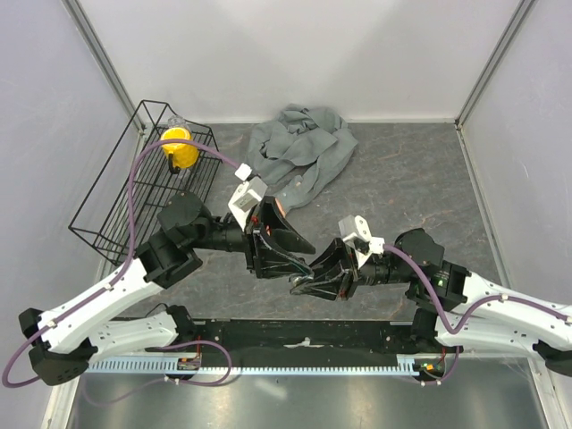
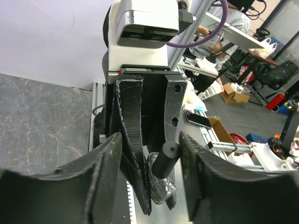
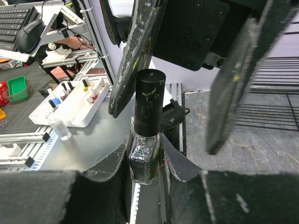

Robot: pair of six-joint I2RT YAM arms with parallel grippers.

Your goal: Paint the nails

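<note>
Overhead view of a grey, stone-patterned counter (image 1: pixel 420 179) enclosed by pale walls, with both arms reaching inward from its near edge and meeting near the middle. A black wire basket (image 1: pixel 116 192) stands at the far left and contains a yellow object (image 1: pixel 180 147). A crumpled grey sleeve (image 1: pixel 299 147) lies at the far centre. At its near end is the peach mannequin hand (image 1: pixel 279 208). Only a small patch of it shows, because the left arm's wrist and camera mount stand over it. The nails belong to that hand, at the near end of the sleeve, but are covered or too small to make out in any view. The left gripper (image 2: pixel 150 137) points toward the right arm, its jaws spread, one on each side of the bottle's cap; the right wrist view shows one jaw close beside the cap and the other clearly apart from it. The right gripper (image 3: pixel 145 154) has its jaws pressed in on a dark, glittery nail polish bottle (image 3: pixel 144 161), pinching its glass body and holding it upright. The bottle's black cap (image 3: pixel 149 100), flecked with yellow, rises between the left jaws. Beyond the counter's edge, a white tray (image 3: pixel 74 100) holds small bottles.
</note>
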